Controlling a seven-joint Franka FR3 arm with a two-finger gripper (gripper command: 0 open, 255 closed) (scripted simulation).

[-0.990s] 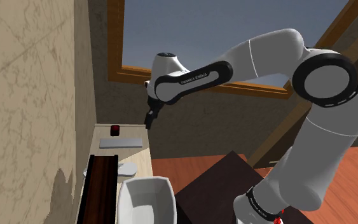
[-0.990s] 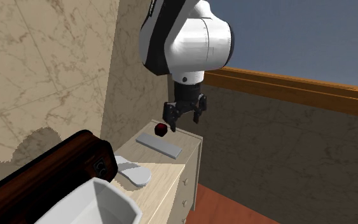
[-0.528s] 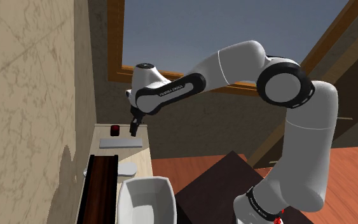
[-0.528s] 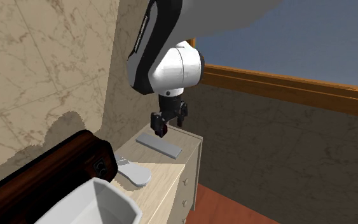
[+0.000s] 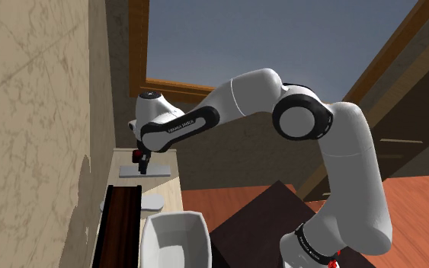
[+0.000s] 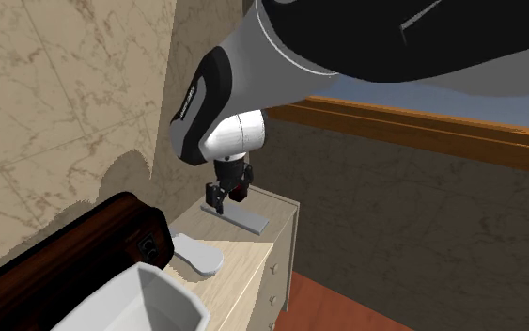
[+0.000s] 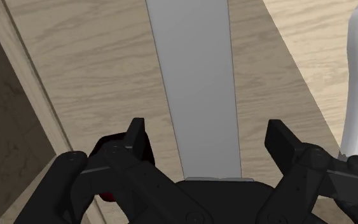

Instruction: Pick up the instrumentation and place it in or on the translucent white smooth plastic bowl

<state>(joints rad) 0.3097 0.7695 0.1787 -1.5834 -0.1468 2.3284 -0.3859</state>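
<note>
A white Franka arm reaches from its dark brown box stand [image 5: 270, 199], at the shoulder view's five o'clock, to a light wooden dresser top [image 5: 171, 186] set against a beige marbled wall [image 5: 37, 114]. Its black two-finger gripper [image 7: 206, 130] hangs low over a flat grey rectangular slab [image 7: 199, 76], the instrumentation, which lies on the dresser top at its end away from the shoulder camera. The fingers [image 7: 136, 137] stand spread, one on each side of the slab's width, with a strip of bare wood showing between each finger and the slab's edge, so nothing is gripped. Whether the tips reach the wood cannot be told. A small dark red and black object [image 5: 137, 155] sits just beside the slab at its eleven o'clock in the shoulder view, close by one finger. From the slab in that view, a low pale oval dish [image 5: 153, 202] lies at six o'clock and a long dark brown wooden case [image 5: 117, 228] at seven o'clock. The deep white smooth-walled bowl [image 5: 176, 240] stands farther out at five o'clock, well apart from the slab.
</note>
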